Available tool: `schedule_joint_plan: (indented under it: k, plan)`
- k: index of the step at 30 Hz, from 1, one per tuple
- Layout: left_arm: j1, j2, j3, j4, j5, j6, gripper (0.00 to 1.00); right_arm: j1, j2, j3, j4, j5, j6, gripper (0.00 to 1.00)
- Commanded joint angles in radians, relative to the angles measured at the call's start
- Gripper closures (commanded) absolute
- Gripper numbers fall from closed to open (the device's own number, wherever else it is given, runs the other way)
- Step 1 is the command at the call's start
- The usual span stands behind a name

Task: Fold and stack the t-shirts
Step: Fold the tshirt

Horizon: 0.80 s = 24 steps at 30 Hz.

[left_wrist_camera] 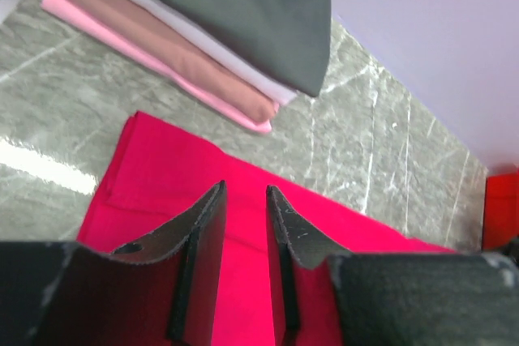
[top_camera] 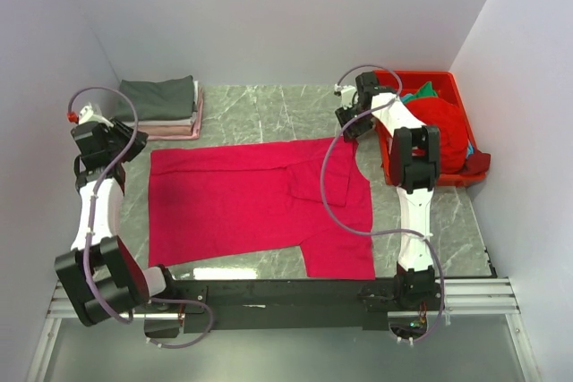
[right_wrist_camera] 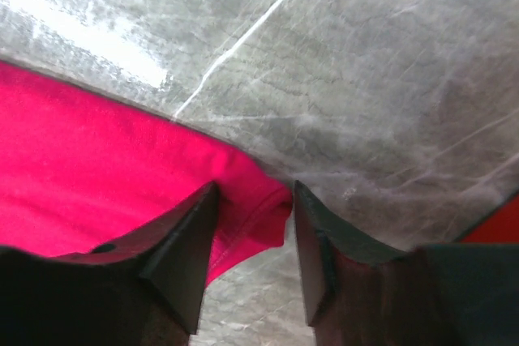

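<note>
A large crimson-pink t-shirt (top_camera: 242, 207) lies spread on the marble table, its right part folded over. My left gripper (top_camera: 125, 148) hovers above the shirt's far-left corner (left_wrist_camera: 154, 160). It (left_wrist_camera: 245, 188) is open by a narrow gap with nothing between the fingers. My right gripper (top_camera: 351, 127) sits at the shirt's far-right corner (right_wrist_camera: 259, 200). It (right_wrist_camera: 254, 188) is open, and that corner lies loose between the fingers, touching them as they close on it. A stack of folded t-shirts (top_camera: 166, 103), dark grey over white and pink layers (left_wrist_camera: 203, 30), rests at the back left.
A rigid red bin (top_camera: 421, 75) stands at the back right, holding a red t-shirt (top_camera: 452, 131) and a teal-green one (top_camera: 421, 91). White walls close in on three sides. Bare marble (top_camera: 269, 100) shows behind the spread shirt.
</note>
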Motion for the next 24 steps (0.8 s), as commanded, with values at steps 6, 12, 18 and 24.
schedule_joint_plan:
  k: [6, 12, 18, 24]
  plan:
    - [0.001, -0.141, -0.07, -0.008, 0.057, 0.038, 0.67, 0.004, 0.031, 0.072, -0.032, 0.015, -0.015, 0.69]
    - [0.003, -0.185, -0.096, -0.015, 0.051, 0.051, 0.66, 0.002, 0.044, 0.118, -0.015, 0.047, -0.012, 0.93]
    - [0.001, -0.183, -0.107, -0.012, 0.043, 0.058, 0.66, 0.004, 0.057, 0.169, 0.055, 0.142, 0.004, 1.0]
    - [0.003, -0.183, -0.118, -0.003, 0.039, 0.048, 0.63, 0.007, 0.141, 0.329, 0.097, 0.192, 0.03, 1.0]
